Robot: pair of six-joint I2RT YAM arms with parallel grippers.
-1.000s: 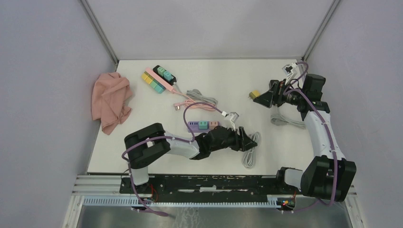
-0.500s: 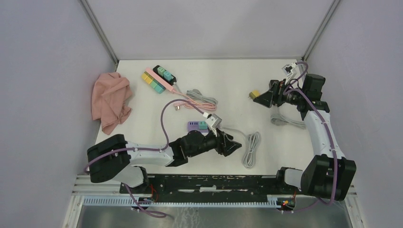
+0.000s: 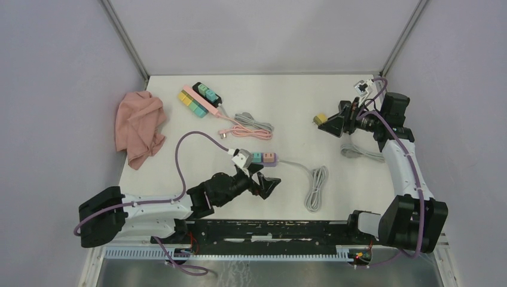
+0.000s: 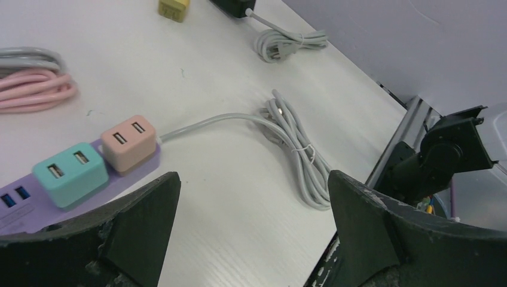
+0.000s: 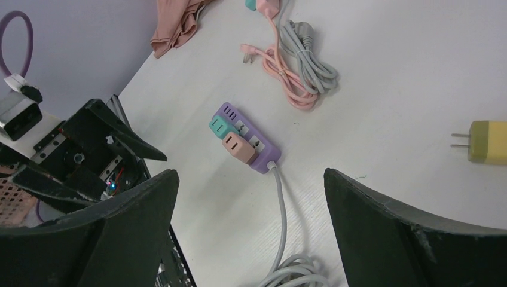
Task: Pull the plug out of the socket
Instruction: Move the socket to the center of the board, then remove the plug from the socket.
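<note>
A purple power strip [image 3: 256,158] lies at mid-table with a teal plug [image 4: 70,173] and a pink plug [image 4: 128,143] seated in it. The strip also shows in the right wrist view [image 5: 245,140]. A yellow plug [image 3: 321,118] lies loose on the table, prongs bare [image 5: 487,142]. My left gripper [image 3: 269,184] is open and empty, well above the table just in front of the strip [image 4: 252,179]. My right gripper [image 3: 330,124] is open and empty, held just right of the yellow plug [image 5: 251,173].
The strip's grey cord ends in a coil [image 3: 315,188] at the front right. A second strip with coloured plugs [image 3: 200,98] and pink and grey cables [image 3: 251,125] lie at the back. A pink cloth [image 3: 140,125] is at the left. Another grey cable [image 3: 359,149] lies under my right arm.
My left arm has drawn back toward the near left, off the cord side of the purple strip, which now shows fully. My right arm has barely moved.
</note>
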